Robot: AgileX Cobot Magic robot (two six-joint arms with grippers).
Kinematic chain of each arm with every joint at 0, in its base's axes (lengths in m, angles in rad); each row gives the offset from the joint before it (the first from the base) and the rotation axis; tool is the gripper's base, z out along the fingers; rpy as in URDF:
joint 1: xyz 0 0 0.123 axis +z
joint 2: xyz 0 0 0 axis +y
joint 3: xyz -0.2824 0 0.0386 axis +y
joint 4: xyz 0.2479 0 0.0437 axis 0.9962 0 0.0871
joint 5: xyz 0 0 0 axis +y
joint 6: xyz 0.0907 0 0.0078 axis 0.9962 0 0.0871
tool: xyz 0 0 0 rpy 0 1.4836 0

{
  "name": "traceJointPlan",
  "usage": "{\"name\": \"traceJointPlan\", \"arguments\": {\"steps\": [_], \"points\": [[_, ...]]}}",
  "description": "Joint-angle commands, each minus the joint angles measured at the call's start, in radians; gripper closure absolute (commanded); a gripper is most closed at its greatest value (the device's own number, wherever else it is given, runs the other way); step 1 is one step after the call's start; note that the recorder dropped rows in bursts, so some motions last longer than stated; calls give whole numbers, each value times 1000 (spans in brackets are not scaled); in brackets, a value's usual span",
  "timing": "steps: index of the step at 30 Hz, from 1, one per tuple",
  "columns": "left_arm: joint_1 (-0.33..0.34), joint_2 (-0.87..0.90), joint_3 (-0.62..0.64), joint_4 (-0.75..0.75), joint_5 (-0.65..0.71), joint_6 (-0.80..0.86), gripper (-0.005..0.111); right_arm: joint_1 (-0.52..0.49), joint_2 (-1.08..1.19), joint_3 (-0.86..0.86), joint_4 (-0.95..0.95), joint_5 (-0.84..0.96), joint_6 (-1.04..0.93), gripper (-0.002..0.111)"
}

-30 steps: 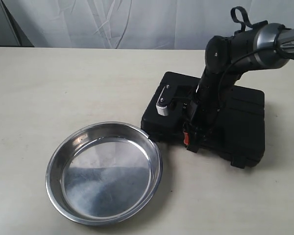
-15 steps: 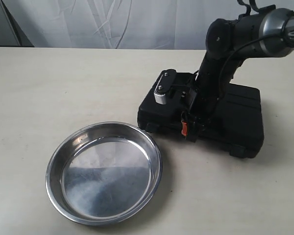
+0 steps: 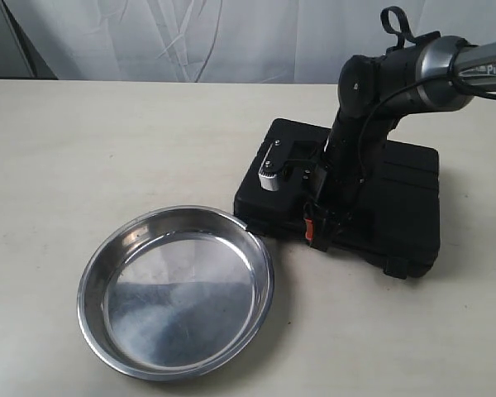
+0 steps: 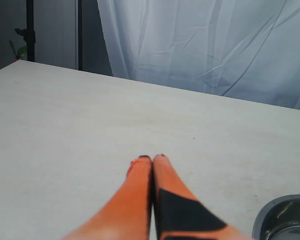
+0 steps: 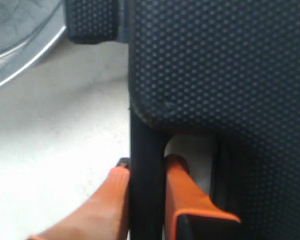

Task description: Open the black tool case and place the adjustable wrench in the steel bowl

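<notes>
Just beside the steel bowl (image 3: 175, 291), to its right in the exterior view, the black tool case (image 3: 405, 198) lies flat on the tabletop (image 3: 107, 141) with its lid down, one corner at the bowl's rim. The right pincer (image 3: 317, 234) comes down on the case edge that starts at the bowl, but that view hides its grip. The right wrist view shows it: both orange fingers (image 5: 182, 185) are clamped on the thin black handle bar (image 5: 146, 125) of the case, with pale tabletop showing through the cut-out and the bowl's rim close by. Only the left wrist view shows the left pincer (image 4: 152, 160). Its fingers are pressed together, holding nothing, over bare tabletop near the bowl's rim.
</notes>
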Motion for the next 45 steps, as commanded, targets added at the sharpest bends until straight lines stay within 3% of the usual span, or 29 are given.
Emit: {"name": "traceJointPlan", "arguments": {"steps": [1,15,25,31,45], "points": [[-6,5,-2,4,-8,-4,106,-3,-10,-9,10,34,1,109],[-6,5,-2,4,-8,-4,106,-3,-57,-9,-94,30,71,109],[-6,5,-2,4,-8,-4,106,-3,-61,-9,-72,24,74,109],[-6,5,-2,4,-8,-4,106,-3,-53,-5,35,-60,74,109],[-6,5,-2,4,-8,-4,106,-3,-9,-5,26,-42,74,109]]}}
